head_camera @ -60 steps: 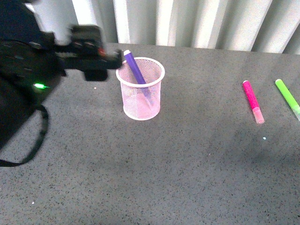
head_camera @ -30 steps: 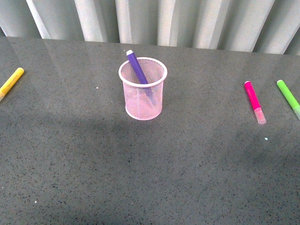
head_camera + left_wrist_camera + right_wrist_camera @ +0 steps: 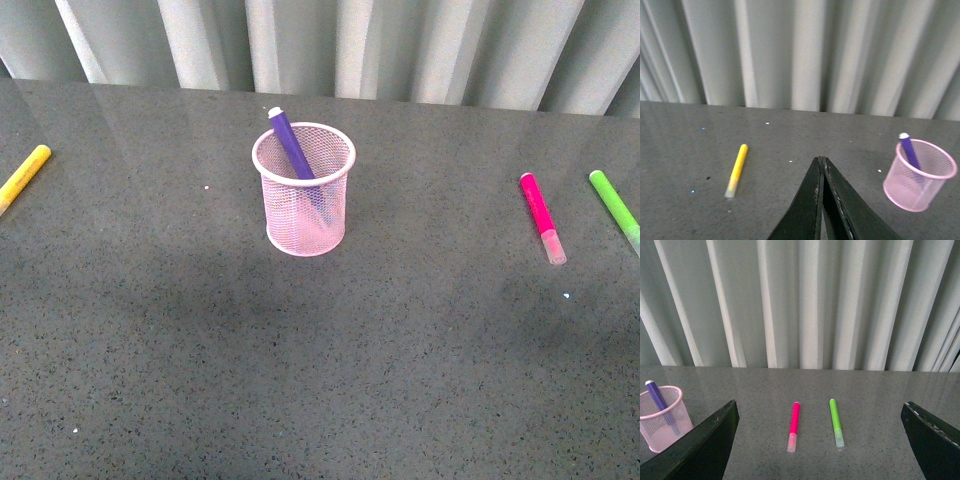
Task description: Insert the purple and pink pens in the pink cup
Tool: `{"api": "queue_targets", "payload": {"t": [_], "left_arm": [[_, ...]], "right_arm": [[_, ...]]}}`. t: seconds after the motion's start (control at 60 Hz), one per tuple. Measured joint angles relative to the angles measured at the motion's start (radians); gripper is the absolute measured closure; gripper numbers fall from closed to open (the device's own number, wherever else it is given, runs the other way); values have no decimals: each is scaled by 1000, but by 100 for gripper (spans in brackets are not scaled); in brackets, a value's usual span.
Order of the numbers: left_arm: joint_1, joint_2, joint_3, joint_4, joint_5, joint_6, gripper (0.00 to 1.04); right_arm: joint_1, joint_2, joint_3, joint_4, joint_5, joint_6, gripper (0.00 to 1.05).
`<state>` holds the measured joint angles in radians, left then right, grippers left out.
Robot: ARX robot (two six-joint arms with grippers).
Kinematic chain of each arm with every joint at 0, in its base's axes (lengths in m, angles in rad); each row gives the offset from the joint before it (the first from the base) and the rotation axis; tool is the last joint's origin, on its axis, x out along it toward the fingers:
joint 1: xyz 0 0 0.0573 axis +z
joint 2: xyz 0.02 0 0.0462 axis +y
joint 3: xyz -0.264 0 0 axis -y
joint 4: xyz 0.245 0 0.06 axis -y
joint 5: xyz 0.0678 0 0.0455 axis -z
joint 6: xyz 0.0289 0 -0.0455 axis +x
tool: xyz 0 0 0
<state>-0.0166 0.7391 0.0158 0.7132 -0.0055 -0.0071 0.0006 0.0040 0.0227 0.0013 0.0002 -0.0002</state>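
Nearest the robot, the left gripper [image 3: 821,162] is pulled back over the table [image 3: 300,400], its jaws pressed together with nothing between them. Two seconds ago that arm was still beside the cup [image 3: 303,205], at the top of the purple pen [image 3: 290,145]; a second ago it had already left the front view, and it is out of it now. The right gripper [image 3: 820,407] hangs spread wide, holding nothing, its fingers framing the pink pen [image 3: 794,426] and the green pen [image 3: 836,423] ahead of it. Farther out, the cup stands upright near the table's middle, where it stood a second ago. The purple pen is inside it, leaning on the far-left rim with its pale tip poking above. So half the task looks done. The pink pen lies flat on the table well to the right of the cup, pale cap toward the robot, with the green pen just beyond it to the right; neither has shifted. The yellow pen [image 3: 24,175] lies at the far left edge. Behind everything hangs the pale curtain [image 3: 400,45]. The pink pen seems the right arm's job next.
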Motion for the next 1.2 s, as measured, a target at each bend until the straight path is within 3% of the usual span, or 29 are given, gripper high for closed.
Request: {"api": "queue_targets", "payload": {"t": [0.649, 1.149, 1.199], "left_arm": [[14, -410, -8, -381, 3, 0, 101], [14, -571, -8, -541, 3, 0, 101], [14, -636, -7, -631, 3, 0, 101]], "right_arm": [[0, 0, 0, 0, 0, 0, 7], [0, 0, 0, 0, 0, 0, 7], [0, 0, 0, 0, 0, 0, 7]]}}
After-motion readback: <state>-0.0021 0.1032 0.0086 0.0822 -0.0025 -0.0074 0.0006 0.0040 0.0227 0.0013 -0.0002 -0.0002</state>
